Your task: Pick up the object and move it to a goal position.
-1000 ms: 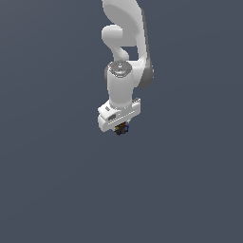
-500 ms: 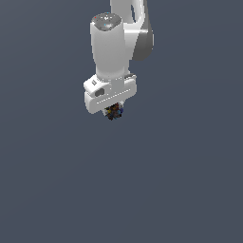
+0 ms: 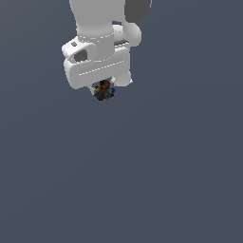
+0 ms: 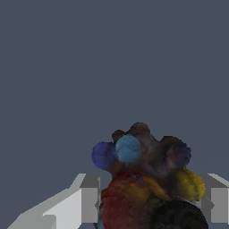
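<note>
The object (image 3: 104, 90) is a tiny dark knobbly lump speckled with red, yellow and blue. It hangs just under the white hand of the arm in the exterior view, high up and left of centre. My gripper (image 3: 105, 89) is shut on it; the fingers are mostly hidden behind the hand. In the wrist view the object (image 4: 145, 179) fills the space between the two grey-white fingers (image 4: 85, 199), which press on it from both sides. No goal marker shows.
A plain dark grey-blue ground (image 3: 142, 180) fills both views. The white arm (image 3: 102, 28) comes down from the upper edge of the exterior view.
The arm with the object in its grip has moved up and toward the exterior view's left, and looks larger in the exterior view. The grip stays shut on the object.
</note>
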Motion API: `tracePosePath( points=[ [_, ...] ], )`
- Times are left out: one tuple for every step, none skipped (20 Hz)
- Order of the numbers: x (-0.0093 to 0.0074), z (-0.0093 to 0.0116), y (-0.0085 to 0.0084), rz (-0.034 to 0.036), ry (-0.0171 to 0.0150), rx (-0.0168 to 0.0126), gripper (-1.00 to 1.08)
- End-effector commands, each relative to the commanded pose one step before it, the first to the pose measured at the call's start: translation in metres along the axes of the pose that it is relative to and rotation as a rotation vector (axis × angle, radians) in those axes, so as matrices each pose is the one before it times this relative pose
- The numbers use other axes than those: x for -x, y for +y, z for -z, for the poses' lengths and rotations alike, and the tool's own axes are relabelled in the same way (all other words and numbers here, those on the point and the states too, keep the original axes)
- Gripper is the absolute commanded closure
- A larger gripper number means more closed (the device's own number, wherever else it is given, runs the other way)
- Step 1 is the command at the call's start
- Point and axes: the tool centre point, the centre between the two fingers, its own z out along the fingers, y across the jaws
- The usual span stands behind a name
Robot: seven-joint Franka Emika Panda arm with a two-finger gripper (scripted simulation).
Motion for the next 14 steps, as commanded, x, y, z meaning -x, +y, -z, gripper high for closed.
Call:
tracePosePath(
  points=[
    [0.00349, 0.02228, 0.00504, 0.00015, -0.00067, -0.00025, 1.08],
    [0.00106, 0.00747, 0.00187, 0.0, 0.0, 0.0, 1.08],
    [0.00096, 0.00693, 0.00177, 0.0, 0.0, 0.0, 1.08],
    [0.00069, 0.00612, 0.00177, -0.00043, -0.00085, 0.00021, 1.08],
    [0.00077, 0.00588, 0.00155, 0.0, 0.0, 0.0, 1.08],
    [0.00068, 0.00536, 0.00143, 0.0, 0.0, 0.0, 1.08],
    [0.0006, 0.00483, 0.00131, 0.0, 0.0, 0.0, 1.08],
    [0.00033, 0.00404, 0.00128, -0.00044, -0.00084, 0.00026, 1.08],
    [0.00042, 0.00378, 0.00108, 0.0, 0.0, 0.0, 1.08],
    [0.00033, 0.00326, 0.00096, 0.0, 0.0, 0.0, 1.08],
    [0.00024, 0.00275, 0.00084, 0.0, 0.0, 0.0, 1.08],
    [0.00016, 0.00224, 0.00072, 0.0, 0.0, 0.0, 1.08],
    [0.0001, 0.00176, 0.00059, 0.0, 0.0, 0.0, 1.08],
    [0.00004, 0.00131, 0.00046, 0.0, 0.0, 0.0, 1.08]
  ],
)
